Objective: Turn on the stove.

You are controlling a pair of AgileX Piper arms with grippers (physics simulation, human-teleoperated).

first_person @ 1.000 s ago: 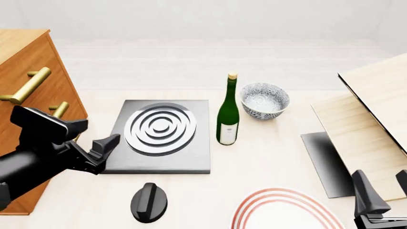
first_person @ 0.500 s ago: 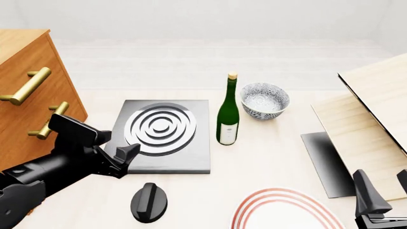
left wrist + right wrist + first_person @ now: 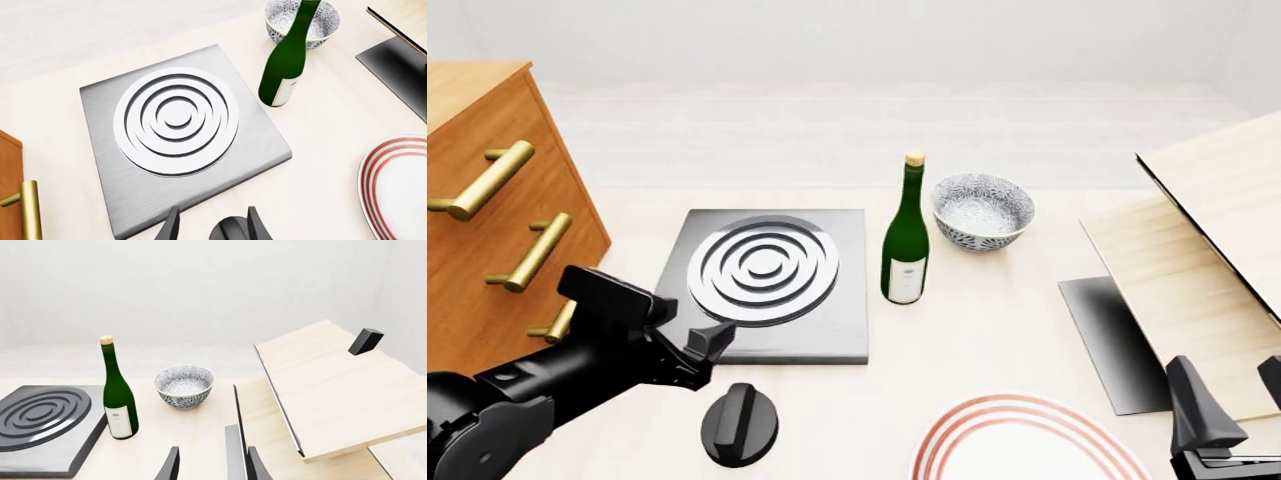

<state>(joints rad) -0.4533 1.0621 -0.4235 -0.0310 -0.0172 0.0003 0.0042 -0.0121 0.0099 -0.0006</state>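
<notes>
The stove [image 3: 827, 335] is a dark-grey square slab with silver burner rings [image 3: 763, 268], left of the table's middle. Its black ridged knob [image 3: 739, 423] lies on the table just in front of the slab. My left gripper [image 3: 687, 335] hovers open over the slab's near left corner, up and left of the knob. In the left wrist view the stove [image 3: 107, 175] fills the middle, and the knob's top [image 3: 229, 231] peeks in at the frame edge between the open fingers [image 3: 170, 226]. My right gripper [image 3: 1234, 400] stands open at the near right, holding nothing; it sees the stove [image 3: 40, 452].
A wooden drawer cabinet [image 3: 481, 130] with brass handles stands at the left. A green bottle [image 3: 905, 240] and a patterned bowl [image 3: 981, 210] are right of the stove. A white plate with red rings [image 3: 1028, 440], a dark flat sheet [image 3: 1108, 340] and wooden boards [image 3: 1214, 230] occupy the right.
My left arm has swung right and nearer, from beside the cabinet to over the stove's near left corner, closer to the knob. The right arm has not moved.
</notes>
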